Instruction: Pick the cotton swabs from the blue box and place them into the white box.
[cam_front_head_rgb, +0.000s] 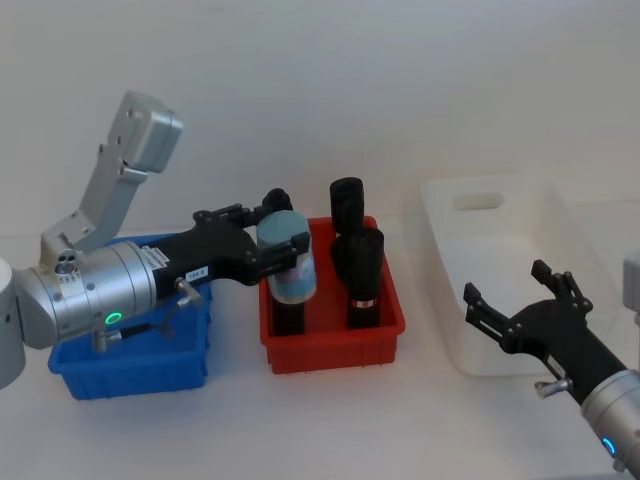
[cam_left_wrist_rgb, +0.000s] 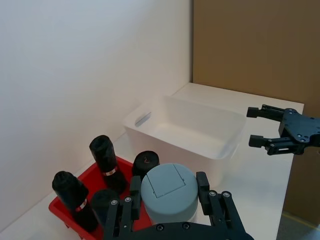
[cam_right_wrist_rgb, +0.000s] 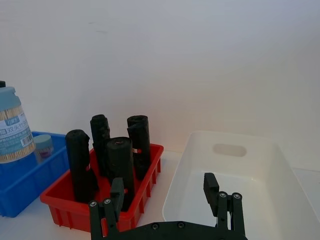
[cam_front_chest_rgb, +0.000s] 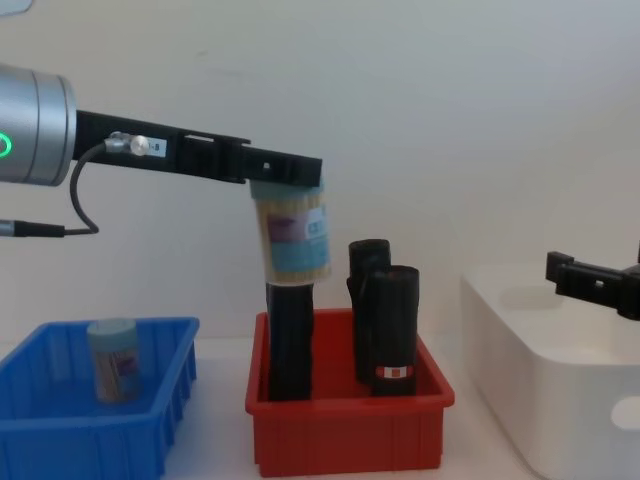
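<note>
While rolls (cam_front_chest_rgb: 385, 320) fill the red bin (cam_front_chest_rgb: 350, 435), the blue box (cam_front_chest_rgb: 60, 440) holds one jar (cam_front_chest_rgb: 112, 360).

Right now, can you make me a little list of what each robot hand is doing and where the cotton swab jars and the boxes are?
left gripper: shut on a cotton swab jar, holding it in the air above the red bin
held jar's look: light blue lid, tipped a little
other jar: standing in the blue box
red bin's load: tall black rolls
white box: no jar in it yet
right gripper: open, holding nothing, in front of the white box
</note>
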